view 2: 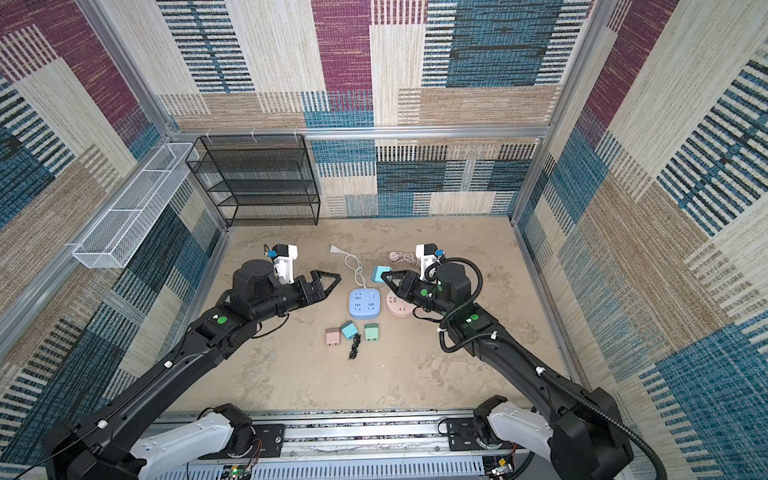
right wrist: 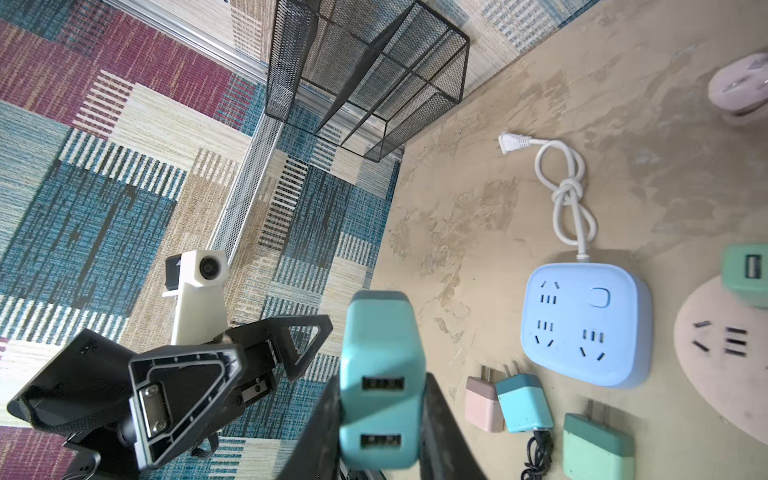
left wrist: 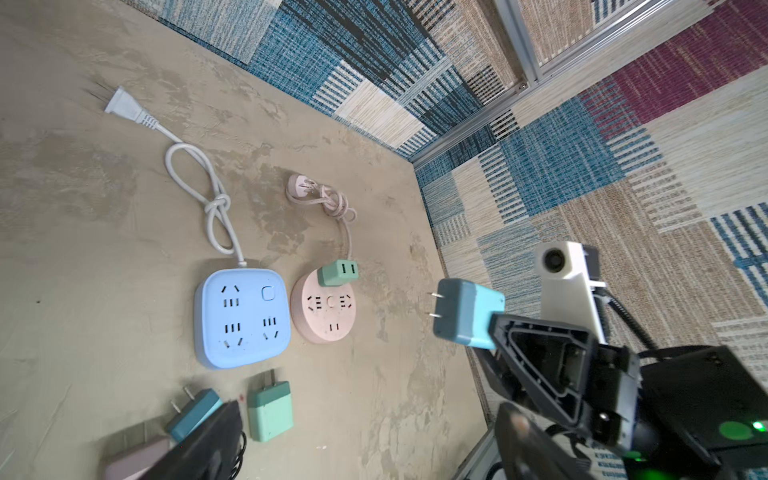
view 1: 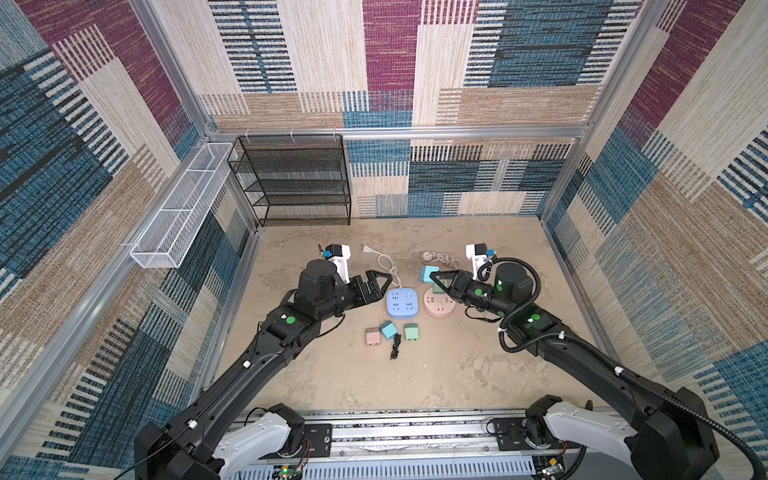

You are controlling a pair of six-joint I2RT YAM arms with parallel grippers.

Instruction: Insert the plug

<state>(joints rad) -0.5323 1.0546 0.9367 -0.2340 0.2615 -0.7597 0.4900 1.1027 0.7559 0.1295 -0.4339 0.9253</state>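
The right gripper (view 1: 433, 277) is clamped on the teal plug (view 1: 426, 273). In the right wrist view its fingers (right wrist: 440, 419) press the plug's two sides, with the USB face toward the camera. The plug is held off the table (view 1: 374, 386), over the 11 o'clock edge of the round pink socket (view 1: 438, 305). Its prongs lie level and point toward 9 o'clock, as the left wrist view shows (left wrist: 469, 311).

The left gripper (view 1: 384, 286) is spread wide and holds nothing. It hangs at 10 o'clock of the blue strip (view 1: 402, 303), just beside that edge.

The strip and socket sit side by side, nearly touching, with the socket at the strip's 3 o'clock. A green plug (left wrist: 337, 272) already fills the socket's 12 o'clock edge. The strip's three outlets are bare.

The knotted white cord (view 1: 388, 266) runs from the strip's 12 o'clock edge into the gap between the two grippers. Three loose plugs (view 1: 389, 329) and a black cable (view 1: 395, 347) crowd the strip's 6 o'clock side.

Open table lies from 5 to 7 o'clock toward the arm bases. A black rack (view 1: 295, 178) stands at the far wall at 11 o'clock, well apart.
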